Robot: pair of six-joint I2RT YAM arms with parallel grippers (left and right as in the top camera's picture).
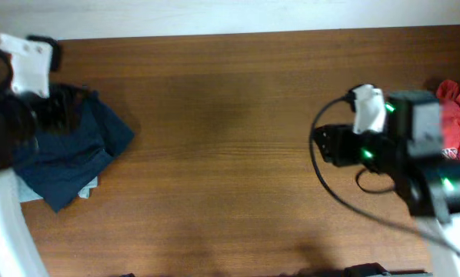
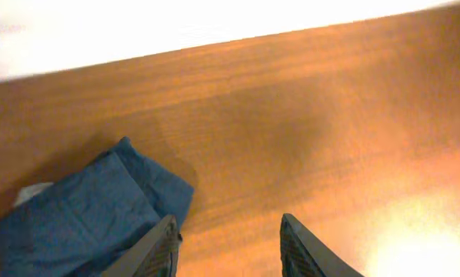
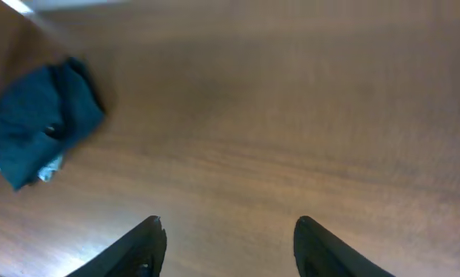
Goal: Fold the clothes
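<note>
Left gripper (image 2: 228, 220) and right gripper (image 3: 228, 221) are seen open, empty; limp shorts (image 1: 68, 154) at left are best pinched at a corner.

Three garments lay on one table (image 1: 230, 115) — one navy garment (image 1: 76, 150) at the left, one pale garment (image 1: 89, 185) peeking from beneath it, one red garment (image 1: 455, 100) at the right edge. Two grippers showed — left gripper (image 2: 226, 235), right gripper (image 3: 226, 235).
</note>
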